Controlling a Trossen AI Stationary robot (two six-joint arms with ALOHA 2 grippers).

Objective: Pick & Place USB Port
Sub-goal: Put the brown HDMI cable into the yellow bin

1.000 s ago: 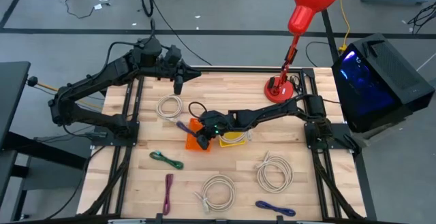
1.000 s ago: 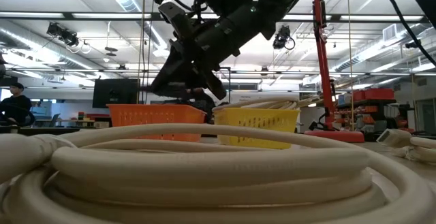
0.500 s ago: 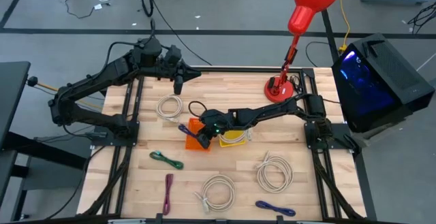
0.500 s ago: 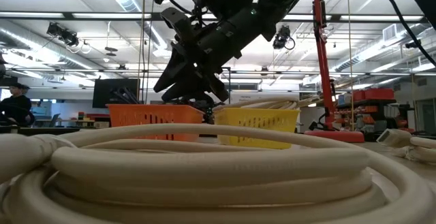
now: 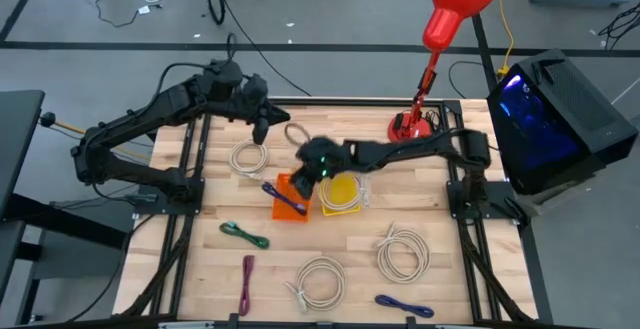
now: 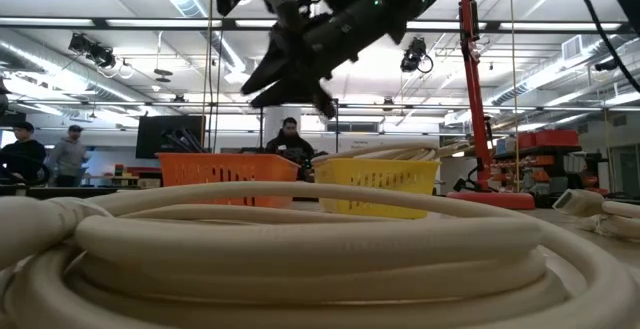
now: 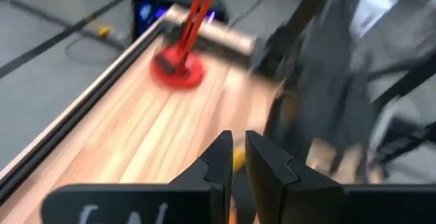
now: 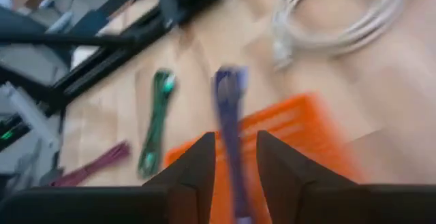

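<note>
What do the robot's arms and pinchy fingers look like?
Both arms are black and jointed. The left arm has a black cable looping off it. The right arm has a small green light glowing near its wrist. Each gripper, the left gripper and the right gripper, has two dark, flat, wedge-shaped fingers.

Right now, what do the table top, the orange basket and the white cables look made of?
Table top: pale wood planks, matte, grain lines visible. Orange basket: probably moulded plastic, slotted walls. White cables: smooth rubbery or plastic sheath, coiled in loose loops.
</note>
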